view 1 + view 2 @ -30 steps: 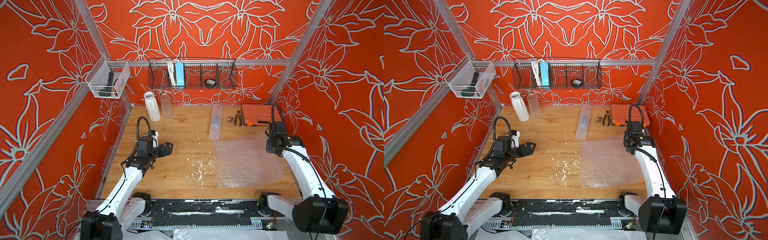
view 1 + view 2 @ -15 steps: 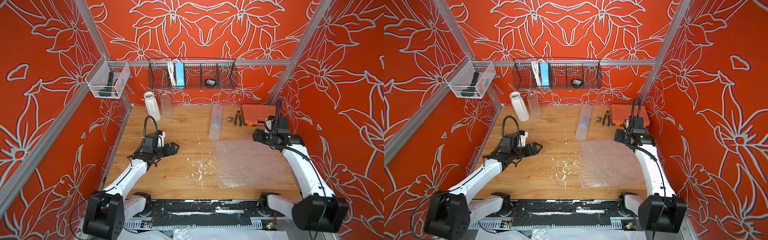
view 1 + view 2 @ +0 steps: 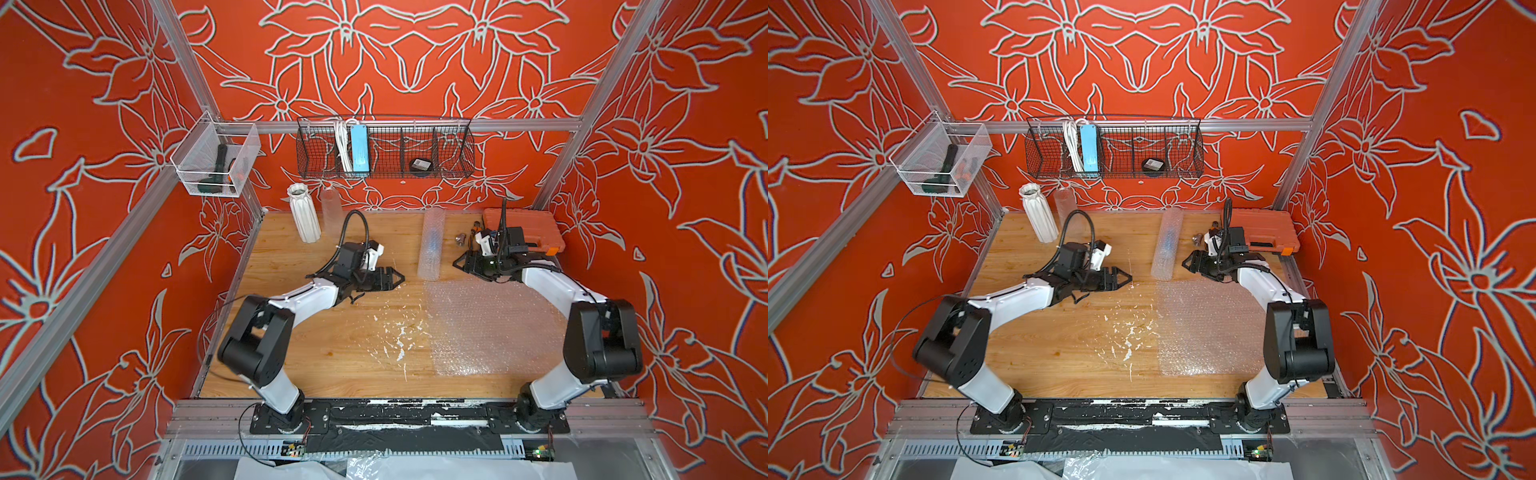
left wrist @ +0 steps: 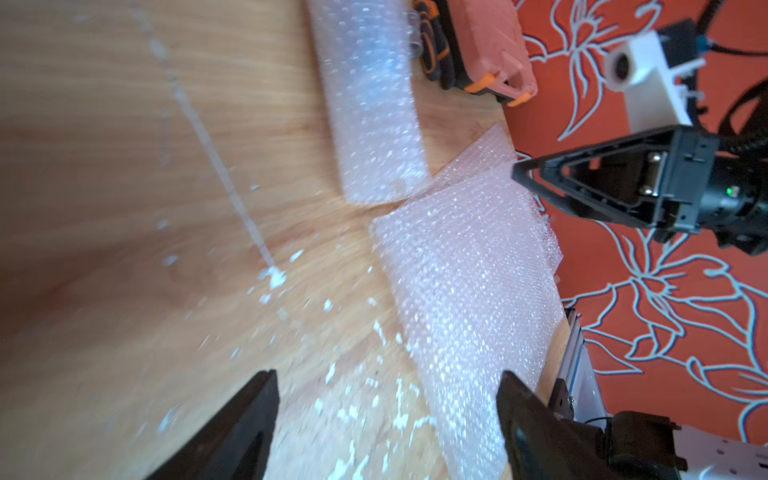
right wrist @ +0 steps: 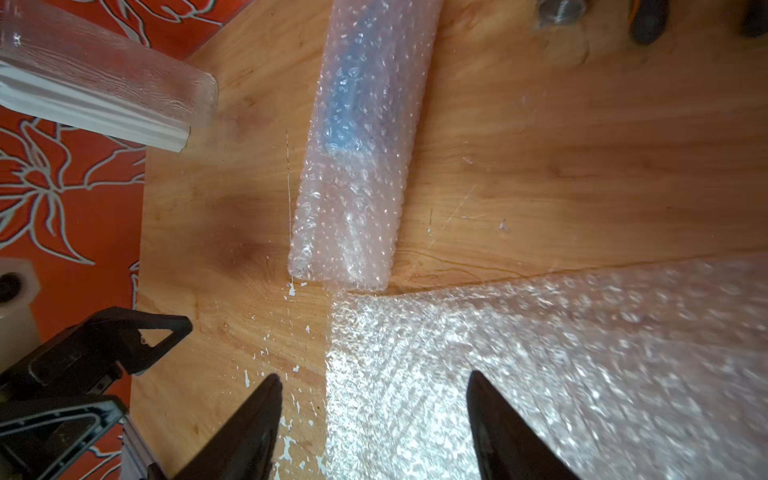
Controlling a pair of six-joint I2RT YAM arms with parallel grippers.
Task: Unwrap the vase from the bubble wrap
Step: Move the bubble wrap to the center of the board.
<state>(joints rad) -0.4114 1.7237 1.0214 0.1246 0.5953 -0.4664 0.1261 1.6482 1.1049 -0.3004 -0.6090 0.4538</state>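
Note:
A roll of bubble wrap [image 3: 432,243] [image 3: 1168,243] lies on the wooden table at mid-back. In the right wrist view the vase shows only as a bluish shape inside this roll [image 5: 357,145]. A flat bubble wrap sheet [image 3: 490,328] [image 4: 469,291] covers the table's right half, just in front of the roll. My left gripper [image 3: 399,276] [image 4: 386,376] hangs open to the left of the roll's near end, holding nothing. From the right, my right gripper [image 3: 457,264] [image 5: 374,376] points at the same end, open and empty, over the sheet's far edge.
A white ribbed vase [image 3: 303,214] and a clear glass vase [image 3: 331,212] stand at the back left. An orange tool case [image 3: 521,230], pliers and a metal nut [image 3: 460,239] lie at the back right. A wire basket [image 3: 384,151] and a mesh bin [image 3: 216,166] hang on the walls.
Both arms have reached inward toward the roll's near end. The right gripper has swung from the right edge to point left. The left jaws have narrowed a little.

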